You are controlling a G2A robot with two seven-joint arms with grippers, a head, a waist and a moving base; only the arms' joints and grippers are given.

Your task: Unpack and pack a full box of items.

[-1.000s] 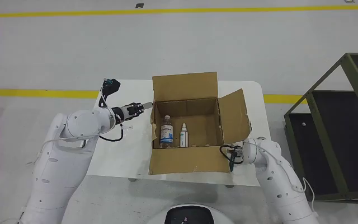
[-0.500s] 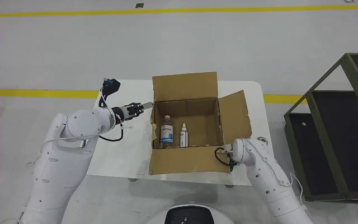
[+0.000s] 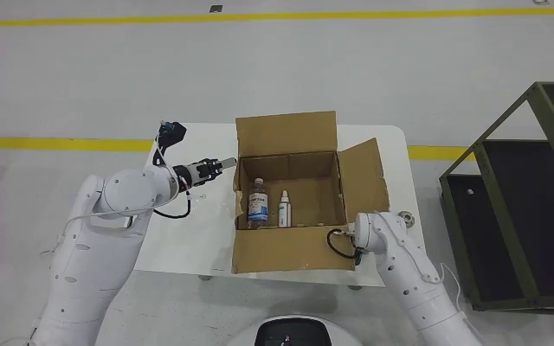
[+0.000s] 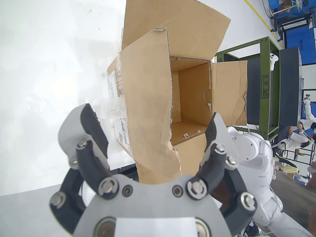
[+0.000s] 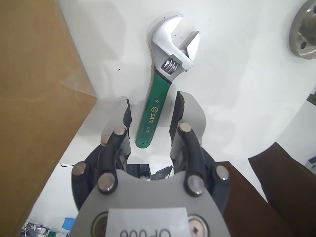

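Since a wrench (image 5: pixel 161 82) and a metal flange (image 5: pixel 305 35) lie out on the table (image 5: pixel 234 13) while two bottles are in the box (image 3: pixel 284 249), I'd judge the job approx midway thru one leg, unpack or repack, can't say which. Either way, items are left to shift.

Nearest, at 4 o'clock from the box centre, the right gripper (image 5: pixel 153 104) has its jaws open. They straddle the tail of the wrench handle w/ a gap each side, so nothing is gripped. The wrench has a smooth green-coated handle and a bright steel head w/ a ridged adjuster. It lies flat on the glossy white top, near the box wall. The flange is a dull grey disc w/ bolt holes, set apart from the wrench.

The box is plain brown corrugated card, flaps open. On its floor towards 9 o'clock is a clear labelled bottle (image 3: pixel 258 204), and beside it a slim white one (image 3: pixel 284 209).

At 10 o'clock the left gripper (image 4: pixel 150 113) has its jaws wide apart w/ a ragged, torn flap (image 4: pixel 145 75) between them, not pinched. At 12 o'clock the far flap (image 3: pixel 286 134) is folded back.
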